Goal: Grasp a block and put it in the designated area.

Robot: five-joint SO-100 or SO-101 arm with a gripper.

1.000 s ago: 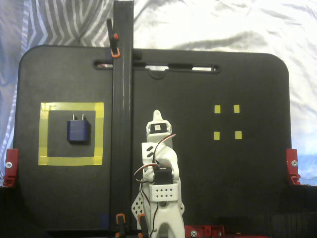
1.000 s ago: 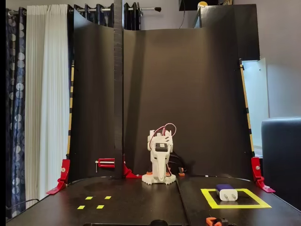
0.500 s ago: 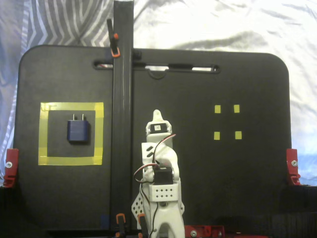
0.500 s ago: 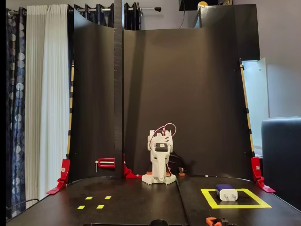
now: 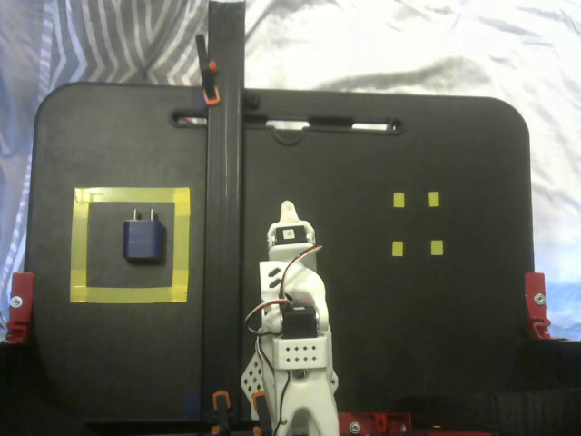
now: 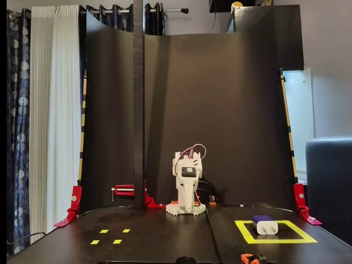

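Observation:
The block [image 5: 144, 240] is dark navy with two short prongs on its far end, and it lies flat inside the designated area [image 5: 130, 195], a large hollow square of yellow tape at the left in a fixed view. From the front in a fixed view, the block [image 6: 266, 224] rests within the yellow outline [image 6: 275, 240] at the lower right. The white arm is folded over its base at the board's middle. My gripper [image 5: 288, 211] is far from the block, appears shut with no gap between its jaws, and holds nothing. It points down in front of the base [image 6: 187, 204].
Four tiny yellow tape squares [image 5: 398, 201] mark the other side of the black board [image 6: 104, 231]. A long black strip [image 5: 224, 182] with orange clamps lies between the arm and the square. Red clamps [image 5: 18, 304] [image 5: 536, 300] grip the board's side edges. A black backdrop [image 6: 220, 110] rises behind.

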